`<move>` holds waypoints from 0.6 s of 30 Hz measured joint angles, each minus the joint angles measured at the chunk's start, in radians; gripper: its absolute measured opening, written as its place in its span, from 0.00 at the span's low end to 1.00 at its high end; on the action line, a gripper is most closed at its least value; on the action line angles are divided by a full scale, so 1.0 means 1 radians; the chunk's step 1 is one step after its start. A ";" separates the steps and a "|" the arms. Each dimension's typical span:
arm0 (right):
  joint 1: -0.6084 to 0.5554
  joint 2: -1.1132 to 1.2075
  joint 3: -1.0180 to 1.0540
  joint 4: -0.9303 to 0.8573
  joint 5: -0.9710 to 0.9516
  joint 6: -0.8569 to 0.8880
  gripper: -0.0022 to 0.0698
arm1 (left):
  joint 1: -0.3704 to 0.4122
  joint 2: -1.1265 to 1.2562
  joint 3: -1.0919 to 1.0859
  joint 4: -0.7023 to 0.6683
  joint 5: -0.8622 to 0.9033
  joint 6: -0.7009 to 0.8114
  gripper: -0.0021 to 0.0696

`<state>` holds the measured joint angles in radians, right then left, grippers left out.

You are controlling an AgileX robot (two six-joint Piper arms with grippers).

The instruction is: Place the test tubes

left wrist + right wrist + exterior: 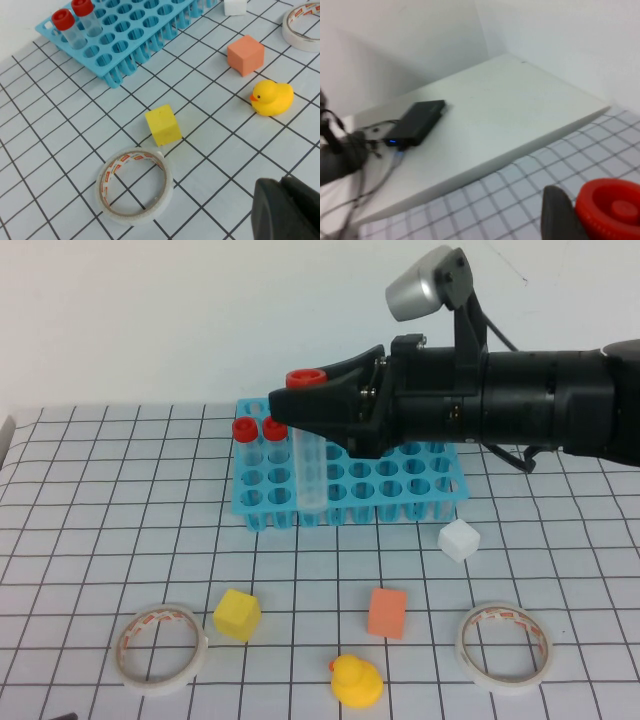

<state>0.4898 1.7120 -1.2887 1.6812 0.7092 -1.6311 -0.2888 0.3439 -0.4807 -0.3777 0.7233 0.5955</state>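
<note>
High view: right gripper clamps tube above rack, left gripper near tape

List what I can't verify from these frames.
- Left pincer, front left: only a dark corner shows in the left wrist view, cut by the frame edge; only a dark tip in the high view.
- Right pincer, gripping the test tube over the rack: high view cannot show whether the tube's foot sits in a hole.
- Rack's back rows: hidden behind the right arm, high view.
- Right wrist view: only the red cap, cut by the edge.
</note>
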 joint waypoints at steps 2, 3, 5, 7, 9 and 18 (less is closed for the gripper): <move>0.000 0.000 0.000 0.000 0.077 0.035 0.41 | 0.000 0.000 0.000 0.000 0.002 0.000 0.03; 0.000 0.000 0.000 0.000 0.113 0.040 0.41 | 0.000 0.000 0.000 0.000 0.002 0.000 0.03; 0.000 0.000 0.000 0.000 0.175 0.046 0.41 | 0.000 0.000 0.000 0.000 0.004 0.000 0.03; 0.000 0.000 0.000 -0.019 0.203 0.061 0.41 | 0.000 0.000 0.000 0.000 0.004 0.000 0.03; 0.000 -0.008 0.000 -0.087 0.168 0.095 0.41 | 0.000 0.000 0.000 -0.004 0.004 -0.002 0.03; 0.036 -0.066 0.000 -0.816 -0.391 0.947 0.41 | 0.000 0.000 0.000 -0.015 0.006 -0.002 0.03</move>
<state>0.5257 1.6463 -1.2887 0.8655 0.3180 -0.6839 -0.2888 0.3439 -0.4807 -0.3924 0.7288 0.5930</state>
